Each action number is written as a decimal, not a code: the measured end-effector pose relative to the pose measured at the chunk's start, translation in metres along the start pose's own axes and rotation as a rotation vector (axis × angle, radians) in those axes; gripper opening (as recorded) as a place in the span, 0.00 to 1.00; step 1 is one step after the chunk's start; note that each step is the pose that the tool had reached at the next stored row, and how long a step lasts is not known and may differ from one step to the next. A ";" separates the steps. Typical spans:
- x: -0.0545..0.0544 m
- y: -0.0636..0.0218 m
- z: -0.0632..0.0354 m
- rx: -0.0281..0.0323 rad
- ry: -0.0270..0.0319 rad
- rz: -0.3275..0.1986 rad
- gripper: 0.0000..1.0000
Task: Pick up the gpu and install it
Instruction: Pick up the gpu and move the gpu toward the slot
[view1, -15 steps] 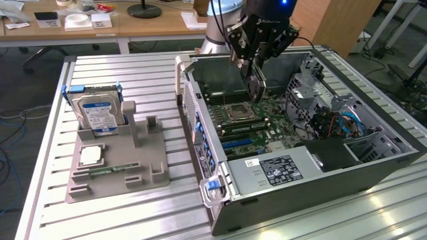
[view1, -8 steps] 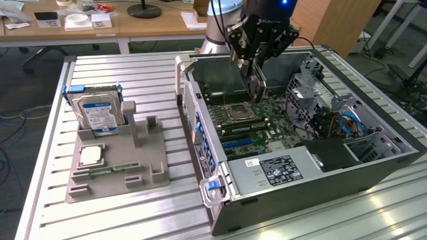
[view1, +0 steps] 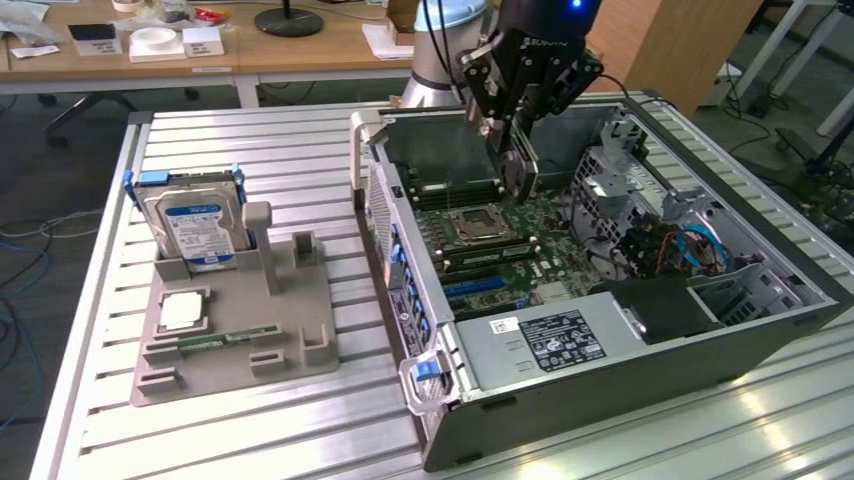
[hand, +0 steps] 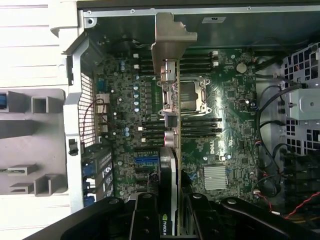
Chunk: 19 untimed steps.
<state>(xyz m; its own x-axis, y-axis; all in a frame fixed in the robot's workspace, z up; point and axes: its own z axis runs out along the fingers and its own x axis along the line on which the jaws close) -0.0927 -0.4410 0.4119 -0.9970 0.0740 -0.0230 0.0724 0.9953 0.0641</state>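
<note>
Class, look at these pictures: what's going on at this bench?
A robot arm has its jaws shut on the gpu, holding it on edge above the motherboard inside the open computer case. The card is not yet seated in a slot. A hard drive stands in the grey holder beside the case.

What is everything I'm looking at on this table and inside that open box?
table: one, ribbed silver metal, under everything.
computer case: one, black and grey, lying open on the table.
motherboard: one, green, inside the case.
processor socket: one, silver-framed, on the motherboard.
power supply: one, silver with a black label, inside the case.
parts holder: one, grey, on the exterior view's left of the case.
hard drive: one, blue-white label, standing in the holder.
memory stick: one, green, lying in the holder.
gpu: one, black with a silver bracket, held edge-on over the motherboard.
pincer: one, black, shut on the gpu.
</note>
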 end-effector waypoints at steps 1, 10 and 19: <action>-0.001 0.0001 0.0000 0.0001 0.0001 0.000 0.27; -0.014 0.0010 0.0003 0.0001 0.0000 0.000 0.27; -0.028 0.0020 0.0007 0.0000 0.0001 0.000 0.27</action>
<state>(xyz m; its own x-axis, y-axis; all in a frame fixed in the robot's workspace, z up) -0.0650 -0.4411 0.4119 -0.9970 0.0740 -0.0230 0.0724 0.9953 0.0640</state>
